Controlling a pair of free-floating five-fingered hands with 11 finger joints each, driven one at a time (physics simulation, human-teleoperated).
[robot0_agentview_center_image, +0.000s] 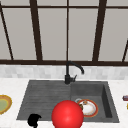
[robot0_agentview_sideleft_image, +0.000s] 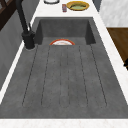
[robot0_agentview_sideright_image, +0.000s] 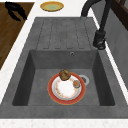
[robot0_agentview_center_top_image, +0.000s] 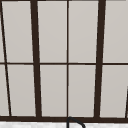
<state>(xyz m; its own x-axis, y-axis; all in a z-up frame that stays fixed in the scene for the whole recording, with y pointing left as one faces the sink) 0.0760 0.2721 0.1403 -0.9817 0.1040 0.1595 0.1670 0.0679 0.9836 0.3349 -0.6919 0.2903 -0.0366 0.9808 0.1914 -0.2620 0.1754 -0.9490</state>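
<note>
My left hand (robot0_agentview_center_image: 34, 120) hangs low in front of the sink's front edge, before the left end of the drainboard (robot0_agentview_center_image: 45, 97). In the right side view the same hand (robot0_agentview_sideright_image: 14, 10) floats over the wooden floor, off the counter, with its fingers loosely bent and nothing in them. A big red ball (robot0_agentview_center_image: 67, 115) sits low in the middle of the front view, partly covering the basin's front edge. In the basin lies a red-rimmed white plate (robot0_agentview_sideright_image: 66, 88) with a brown round lump (robot0_agentview_sideright_image: 64, 74) and a small orange bit (robot0_agentview_sideright_image: 76, 84) on it.
A black faucet (robot0_agentview_center_image: 72, 71) rises behind the sink. A yellow plate with a green middle (robot0_agentview_center_image: 3, 104) rests on the counter left of the sink. Another yellow dish (robot0_agentview_sideleft_image: 77, 5) and a small can (robot0_agentview_sideleft_image: 64, 7) stand on the counter right of the basin. Behind is a dark-framed window (robot0_agentview_center_top_image: 67, 62).
</note>
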